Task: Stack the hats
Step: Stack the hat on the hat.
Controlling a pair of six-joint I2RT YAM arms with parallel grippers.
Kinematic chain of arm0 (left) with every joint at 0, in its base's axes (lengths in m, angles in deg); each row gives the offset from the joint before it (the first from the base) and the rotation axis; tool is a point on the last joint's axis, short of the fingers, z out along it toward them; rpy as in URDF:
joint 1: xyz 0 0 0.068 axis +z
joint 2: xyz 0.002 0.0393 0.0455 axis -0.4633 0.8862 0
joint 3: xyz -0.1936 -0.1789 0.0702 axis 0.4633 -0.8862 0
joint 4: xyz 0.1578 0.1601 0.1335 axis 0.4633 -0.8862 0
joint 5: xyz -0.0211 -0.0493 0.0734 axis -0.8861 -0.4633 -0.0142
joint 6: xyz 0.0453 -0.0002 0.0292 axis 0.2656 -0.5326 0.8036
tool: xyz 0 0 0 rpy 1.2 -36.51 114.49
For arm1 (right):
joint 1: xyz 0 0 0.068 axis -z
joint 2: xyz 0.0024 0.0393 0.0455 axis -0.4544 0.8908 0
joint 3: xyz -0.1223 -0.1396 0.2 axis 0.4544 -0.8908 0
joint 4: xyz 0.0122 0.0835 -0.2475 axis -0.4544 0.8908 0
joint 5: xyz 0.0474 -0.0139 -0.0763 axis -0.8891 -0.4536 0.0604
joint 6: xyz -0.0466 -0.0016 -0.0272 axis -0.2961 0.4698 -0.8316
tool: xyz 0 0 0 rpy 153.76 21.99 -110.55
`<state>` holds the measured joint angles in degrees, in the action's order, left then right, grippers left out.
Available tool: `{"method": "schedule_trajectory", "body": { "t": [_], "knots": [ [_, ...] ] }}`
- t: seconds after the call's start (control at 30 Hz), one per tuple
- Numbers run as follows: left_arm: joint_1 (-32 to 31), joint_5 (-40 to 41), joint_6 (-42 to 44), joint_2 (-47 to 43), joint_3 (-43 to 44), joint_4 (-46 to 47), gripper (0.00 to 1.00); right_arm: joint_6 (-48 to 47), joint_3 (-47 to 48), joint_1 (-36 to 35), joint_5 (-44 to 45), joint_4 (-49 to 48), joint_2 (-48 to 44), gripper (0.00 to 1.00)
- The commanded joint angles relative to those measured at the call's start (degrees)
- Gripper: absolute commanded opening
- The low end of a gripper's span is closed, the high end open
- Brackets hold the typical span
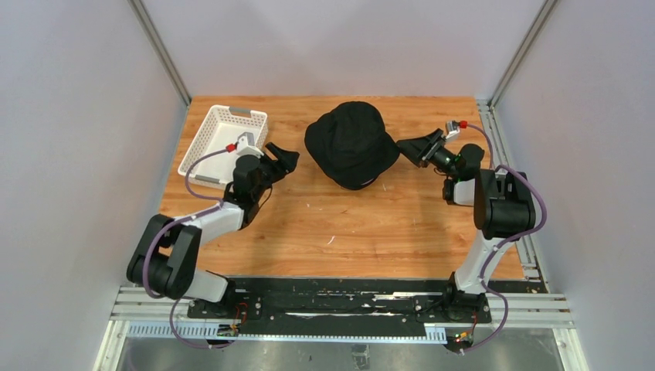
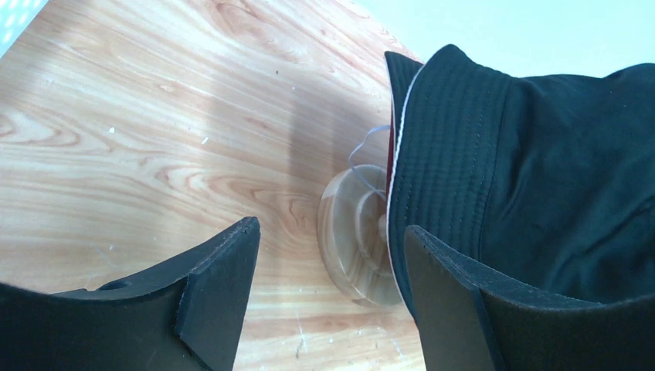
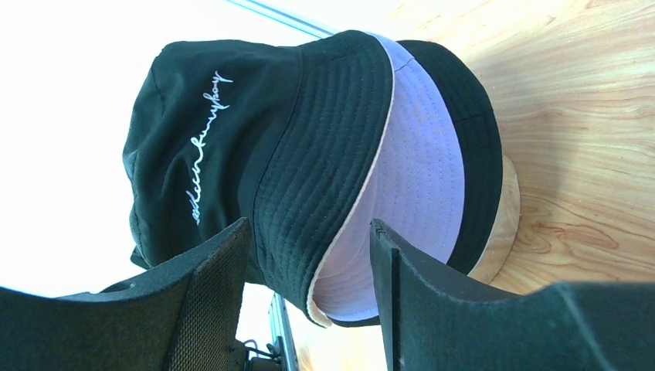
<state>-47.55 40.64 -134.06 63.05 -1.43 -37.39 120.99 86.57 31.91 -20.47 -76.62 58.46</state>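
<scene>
A stack of bucket hats (image 1: pixel 351 144) sits on a wooden stand in the middle back of the table, a black hat on top. In the right wrist view the top black hat (image 3: pixel 232 147) bears white script, with a lavender brim (image 3: pixel 409 193), another black brim (image 3: pixel 475 139) and the stand's wooden base (image 3: pixel 498 224) under it. In the left wrist view the black brim (image 2: pixel 494 170) hangs over the stand base (image 2: pixel 351 232). My left gripper (image 1: pixel 283 159) is open and empty, just left of the stack. My right gripper (image 1: pixel 413 148) is open, its jaws either side of the brim edge.
A white lattice basket (image 1: pixel 224 139) stands at the back left, behind my left arm. Grey walls close in the table on both sides and at the back. A metal rail runs along the right edge.
</scene>
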Motion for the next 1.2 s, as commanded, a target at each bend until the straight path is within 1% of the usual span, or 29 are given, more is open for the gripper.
{"method": "schedule_trajectory", "body": {
  "t": [0.0,0.13,0.27,0.47,0.57,0.67,0.77,0.8,0.9,0.97,1.0,1.07,1.17],
  "knots": [
    [1.59,-3.40,-0.07,4.61,1.90,11.82,0.73,2.16,-0.24,-0.14,-1.36,-4.98,1.15,0.57],
    [2.93,-7.32,-2.28,9.32,3.39,18.32,0.73,6.51,0.19,-1.00,-1.59,-10.26,3.19,0.57],
    [3.90,-8.77,-4.45,12.97,3.76,23.63,0.72,6.98,-0.08,-1.80,-1.50,-10.92,3.83,0.56],
    [5.02,-10.43,-5.48,17.17,5.91,25.81,0.72,7.26,-0.26,-3.12,-1.42,-11.99,4.64,0.55],
    [5.34,-11.05,-5.70,19.10,7.06,27.59,0.72,8.57,0.26,-4.17,-1.27,-13.71,5.50,0.52],
    [5.61,-12.04,-6.12,21.85,9.01,28.76,0.72,9.28,1.05,-5.06,-1.08,-14.23,5.59,0.44],
    [5.80,-13.59,-7.75,24.98,10.45,31.97,0.72,9.38,1.34,-5.50,-0.81,-14.27,7.03,0.30],
    [5.87,-14.18,-8.60,26.11,10.69,33.96,0.72,9.47,1.44,-5.50,-0.80,-14.44,7.16,0.27],
    [5.97,-16.22,-12.10,29.58,11.02,40.78,0.72,9.56,1.59,-5.50,-0.89,-14.49,7.01,0.13],
    [5.97,-17.34,-14.30,31.82,10.88,46.22,0.71,9.49,1.81,-5.50,-0.89,-14.24,7.00,0.06],
    [6.04,-17.81,-15.30,32.95,10.91,48.46,0.71,9.58,1.98,-5.49,-0.89,-14.31,7.00,0.03],
    [6.17,-18.60,-17.22,34.81,10.92,52.41,0.70,9.66,2.22,-5.50,-0.93,-14.31,6.98,0.02],
    [6.15,-19.76,-17.95,35.86,11.48,53.47,0.70,9.72,2.34,-5.50,-1.05,-14.17,6.91,0.01]
  ]
}}
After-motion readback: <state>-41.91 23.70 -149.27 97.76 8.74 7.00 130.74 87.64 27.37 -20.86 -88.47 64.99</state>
